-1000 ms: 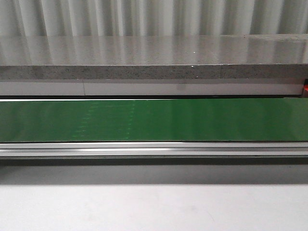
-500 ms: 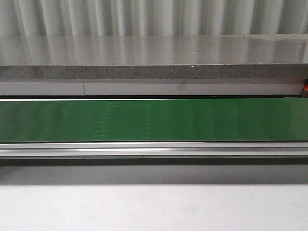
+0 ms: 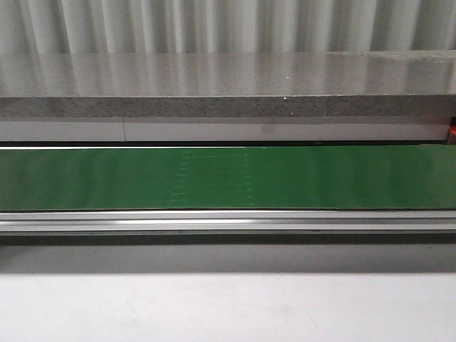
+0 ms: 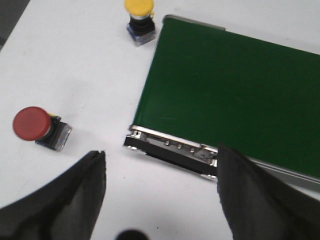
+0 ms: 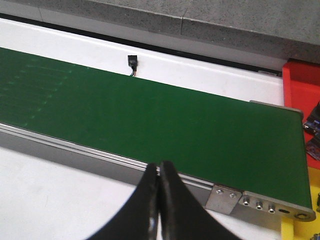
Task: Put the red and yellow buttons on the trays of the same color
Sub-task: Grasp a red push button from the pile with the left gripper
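The red button (image 4: 31,123) sits on the white table (image 4: 75,65) beside the end of the green conveyor belt (image 4: 225,95), resting on its grey base. The yellow button (image 4: 139,6) stands on the same table, well apart from the red one and close to the belt's corner. The left gripper (image 4: 160,165) hangs above the belt's end with its jaws wide apart, holding nothing. The right gripper (image 5: 159,177) hovers over the near rail of the belt with its jaws pressed together and nothing between them. A red tray (image 5: 300,87) shows past the other end of the belt, with a yellow tray (image 5: 300,230) nearer. In the front view the belt (image 3: 228,178) and a grey stone ledge (image 3: 228,85) appear.
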You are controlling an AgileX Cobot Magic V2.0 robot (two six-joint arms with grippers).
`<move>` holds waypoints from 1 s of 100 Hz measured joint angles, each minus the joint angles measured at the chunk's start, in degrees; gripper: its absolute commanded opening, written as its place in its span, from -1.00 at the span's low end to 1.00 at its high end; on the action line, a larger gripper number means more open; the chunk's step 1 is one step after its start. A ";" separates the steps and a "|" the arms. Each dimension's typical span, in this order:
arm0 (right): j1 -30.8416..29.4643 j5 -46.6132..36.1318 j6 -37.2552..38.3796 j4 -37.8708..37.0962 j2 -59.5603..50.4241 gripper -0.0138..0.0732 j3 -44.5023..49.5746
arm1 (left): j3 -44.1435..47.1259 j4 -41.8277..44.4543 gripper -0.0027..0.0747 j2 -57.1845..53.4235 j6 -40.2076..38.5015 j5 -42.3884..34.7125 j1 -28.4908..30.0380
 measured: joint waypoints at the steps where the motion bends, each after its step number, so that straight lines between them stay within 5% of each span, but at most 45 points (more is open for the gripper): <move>1: 0.00 0.00 0.00 0.00 0.00 -0.84 0.00 | -0.24 0.00 0.34 0.26 0.00 0.36 0.54; 43: 0.00 0.00 0.00 0.00 0.00 -0.84 0.00 | -7.50 -1.48 0.34 16.42 2.49 11.80 16.01; 100: 0.00 0.00 0.00 0.00 0.00 -0.84 0.00 | -12.27 -6.21 0.34 36.44 6.99 12.11 26.39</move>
